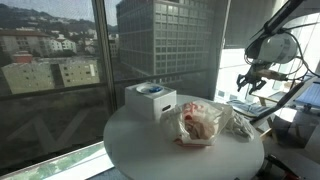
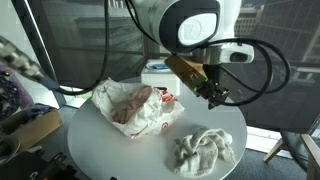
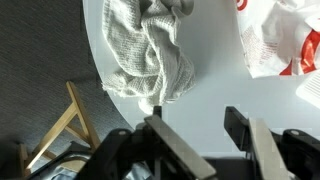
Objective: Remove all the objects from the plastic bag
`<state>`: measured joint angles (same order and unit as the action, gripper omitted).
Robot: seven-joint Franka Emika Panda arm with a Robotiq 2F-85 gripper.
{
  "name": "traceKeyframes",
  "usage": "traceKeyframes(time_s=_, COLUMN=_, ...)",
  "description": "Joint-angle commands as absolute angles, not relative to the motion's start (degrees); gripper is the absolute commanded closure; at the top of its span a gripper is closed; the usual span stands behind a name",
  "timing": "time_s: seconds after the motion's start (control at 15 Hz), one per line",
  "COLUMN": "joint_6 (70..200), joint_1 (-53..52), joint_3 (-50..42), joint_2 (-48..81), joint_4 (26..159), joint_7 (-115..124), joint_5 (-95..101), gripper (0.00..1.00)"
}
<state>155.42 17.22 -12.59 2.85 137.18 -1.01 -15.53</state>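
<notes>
A white plastic bag with red print [image 2: 135, 106] lies on the round white table [image 2: 160, 150]; it also shows in an exterior view [image 1: 200, 123] and at the top right of the wrist view [image 3: 280, 40]. A crumpled white cloth [image 2: 205, 152] lies on the table apart from the bag, also in the wrist view [image 3: 145, 50] and in an exterior view [image 1: 238, 124]. My gripper [image 3: 192, 125] hovers above the table to the side of both cloth and bag, open and empty; it shows in both exterior views [image 2: 213, 95] [image 1: 252, 82].
A white box with a blue item on top [image 1: 150, 99] stands at the table's far side by the window. A wooden stand [image 3: 60, 130] is on the floor beside the table. A cardboard box [image 2: 30, 125] sits off the table's edge.
</notes>
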Motion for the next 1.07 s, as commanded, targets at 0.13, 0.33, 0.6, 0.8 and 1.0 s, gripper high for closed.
traceKeyframes(time_s=0.13, joint_6=150.5, joint_1=11.7, joint_3=-9.4, joint_2=-9.7, joint_4=147.5, joint_7=5.3, joint_5=-4.6, gripper=0.00)
traceKeyframes(time_s=0.33, joint_6=145.7, joint_1=7.6, joint_3=-4.2, joint_2=-10.8, joint_4=149.5, joint_7=7.5, joint_5=-0.8, gripper=0.00)
traceKeyframes(time_s=0.6, joint_6=142.8, joint_1=3.6, joint_3=0.7, joint_2=-5.2, joint_4=146.5, joint_7=10.3, joint_5=2.7, gripper=0.00)
traceKeyframes(time_s=0.8, joint_6=143.3, joint_1=1.6, joint_3=2.5, joint_2=-0.7, joint_4=144.1, joint_7=11.3, joint_5=6.3, gripper=0.00)
traceKeyframes(time_s=1.0, joint_6=143.7, joint_1=0.0, joint_3=2.4, joint_2=5.8, joint_4=140.6, joint_7=9.7, joint_5=7.4, gripper=0.00)
